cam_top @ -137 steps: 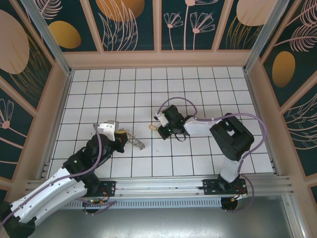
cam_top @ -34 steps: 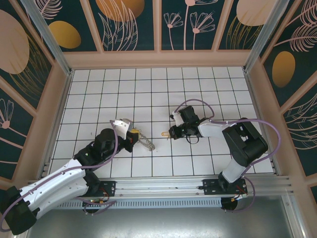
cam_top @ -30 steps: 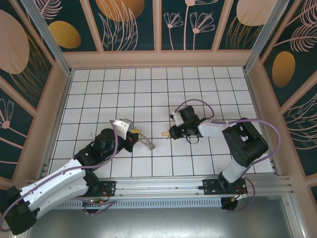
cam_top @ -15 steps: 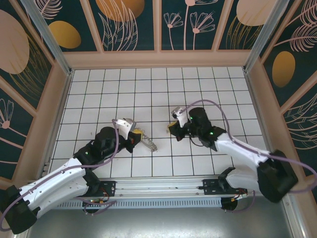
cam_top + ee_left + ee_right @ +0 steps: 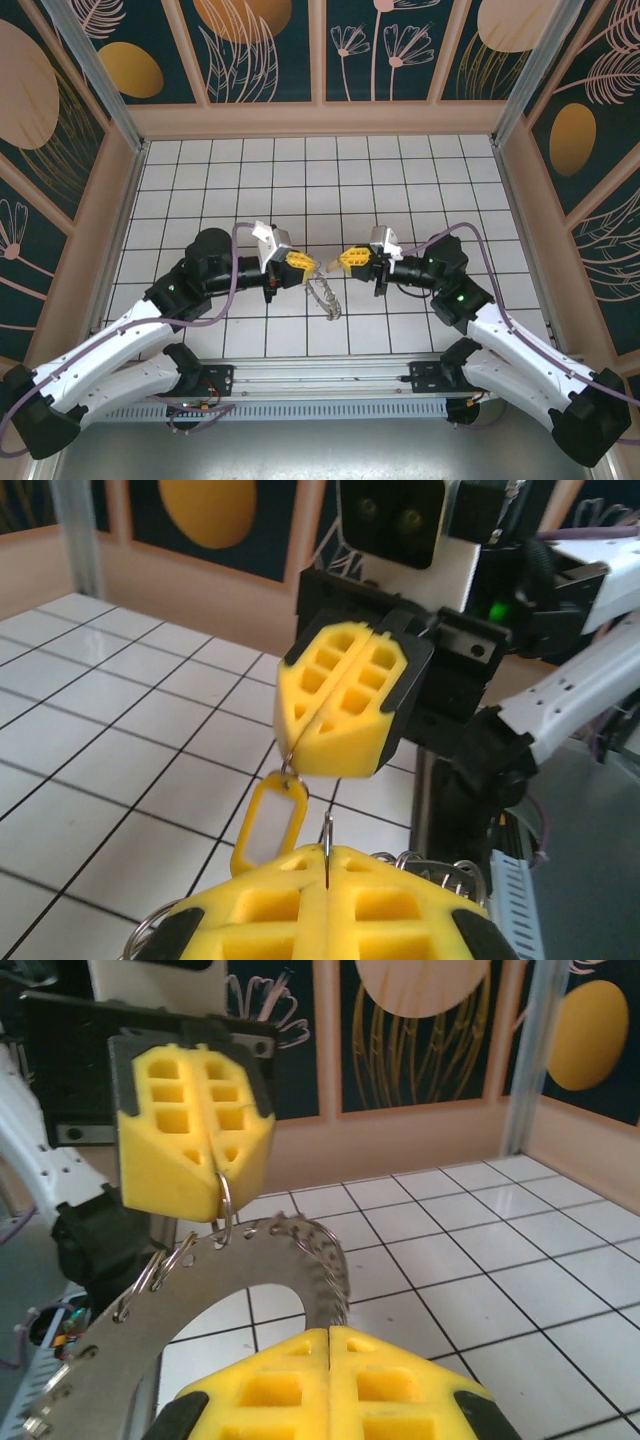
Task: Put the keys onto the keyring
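Claws now face each other closely in mid-air over the middle of the white tiled tabletop (image 5: 400,180), having been low and apart a moment ago. The left claw (image 5: 297,262) is clamped on a wire loop of the flat grey metal keyring (image 5: 325,293), which dangles below it. The right claw (image 5: 352,260) pinches shut on the small yellow-orange key tag (image 5: 268,825). Threading looks imminent. No writing is legible.

The keyring (image 5: 250,1275): flat dull grey metal, brushed, with thin shiny wire loops. The key (image 5: 268,825): glossy yellow plastic. The tabletop (image 5: 500,1290): glossy white tiles; left end effector (image 5: 212,1160) pads matt yellow plastic.
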Robot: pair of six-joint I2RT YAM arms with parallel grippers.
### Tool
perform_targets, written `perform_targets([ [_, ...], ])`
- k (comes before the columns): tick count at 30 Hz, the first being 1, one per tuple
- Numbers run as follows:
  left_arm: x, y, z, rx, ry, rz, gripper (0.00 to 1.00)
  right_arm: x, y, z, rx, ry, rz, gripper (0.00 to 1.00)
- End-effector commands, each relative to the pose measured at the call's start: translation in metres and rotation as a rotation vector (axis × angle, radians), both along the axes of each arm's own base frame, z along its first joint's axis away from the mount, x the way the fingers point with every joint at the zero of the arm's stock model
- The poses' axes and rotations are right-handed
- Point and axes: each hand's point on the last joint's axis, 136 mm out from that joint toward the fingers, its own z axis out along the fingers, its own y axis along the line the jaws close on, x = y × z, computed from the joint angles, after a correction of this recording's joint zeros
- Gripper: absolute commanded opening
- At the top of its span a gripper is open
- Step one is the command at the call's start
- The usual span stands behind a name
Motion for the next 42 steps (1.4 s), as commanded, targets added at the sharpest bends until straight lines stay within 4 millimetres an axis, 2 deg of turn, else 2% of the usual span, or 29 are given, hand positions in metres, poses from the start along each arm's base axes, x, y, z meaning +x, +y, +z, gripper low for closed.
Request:
perform_targets([
  [1,-0.014,-0.006,0.027,-0.047,-0.066,-0.106,0.00,-0.018,0.001,0.030,0.059,-0.106,0.091,0.00],
  [12,-0.006,-0.020,0.029,-0.052,-0.056,-0.138,0.00,-0.027,0.000,0.050,0.102,-0.093,0.130,0.00],
  [18,-0.006,-0.020,0.035,-0.081,-0.066,-0.135,0.00,-0.031,-0.004,0.049,0.112,-0.101,0.108,0.00],
  [25,-0.006,-0.022,0.037,-0.097,-0.061,-0.145,0.00,-0.037,0.003,0.046,0.108,-0.119,0.100,0.00],
  [33,-0.009,-0.019,0.035,-0.096,-0.058,-0.144,0.00,-0.026,0.004,0.048,0.113,-0.145,0.016,0.00],
  [42,-0.008,-0.018,0.036,-0.096,-0.064,-0.138,0.00,-0.028,0.006,0.046,0.122,-0.149,-0.001,0.00],
])
